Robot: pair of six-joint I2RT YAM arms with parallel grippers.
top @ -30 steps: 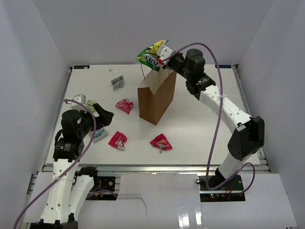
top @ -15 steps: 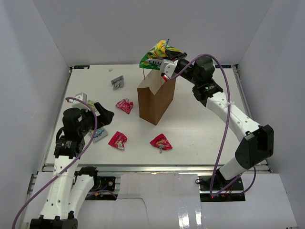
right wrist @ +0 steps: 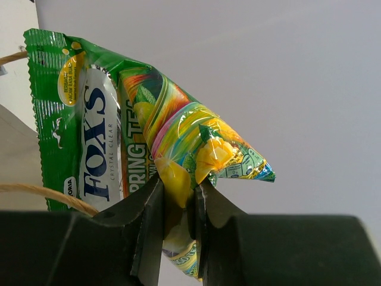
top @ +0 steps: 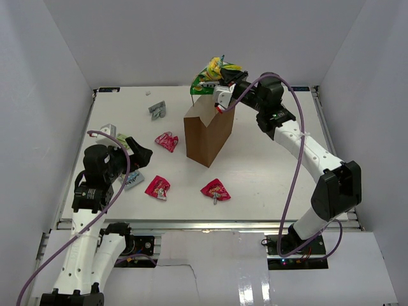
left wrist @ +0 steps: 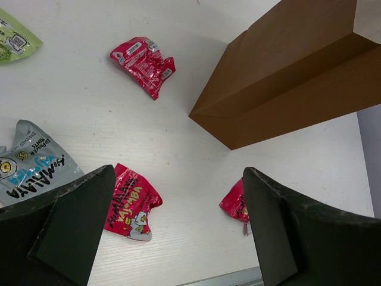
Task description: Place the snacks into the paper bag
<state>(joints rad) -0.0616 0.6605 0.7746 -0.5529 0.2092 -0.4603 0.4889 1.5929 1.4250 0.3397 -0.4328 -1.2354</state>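
The brown paper bag (top: pixel 205 135) stands upright mid-table, its mouth open. My right gripper (top: pixel 220 85) hangs above the bag's far rim, shut on a green-yellow snack packet (top: pixel 214 72). In the right wrist view the packet (right wrist: pixel 113 137) is pinched between the jaws of that gripper (right wrist: pixel 178 199), with a twine handle (right wrist: pixel 41 193) just below. My left gripper (top: pixel 138 155) hovers open over the left of the table; it (left wrist: pixel 178 179) holds nothing. Red snacks (left wrist: pixel 130 202) (left wrist: pixel 143 62) (left wrist: pixel 234 205) lie on the table near the bag (left wrist: pixel 286 77).
A grey packet (top: pixel 157 109) lies at the back left. A light blue-grey packet (left wrist: pixel 30 170) and a pale green one (left wrist: pixel 15 42) lie at the left edge. White walls close in the table on three sides.
My right gripper has carried the green-yellow packet a little sideways above the bag's mouth, the wrist turning. The left arm has barely moved.
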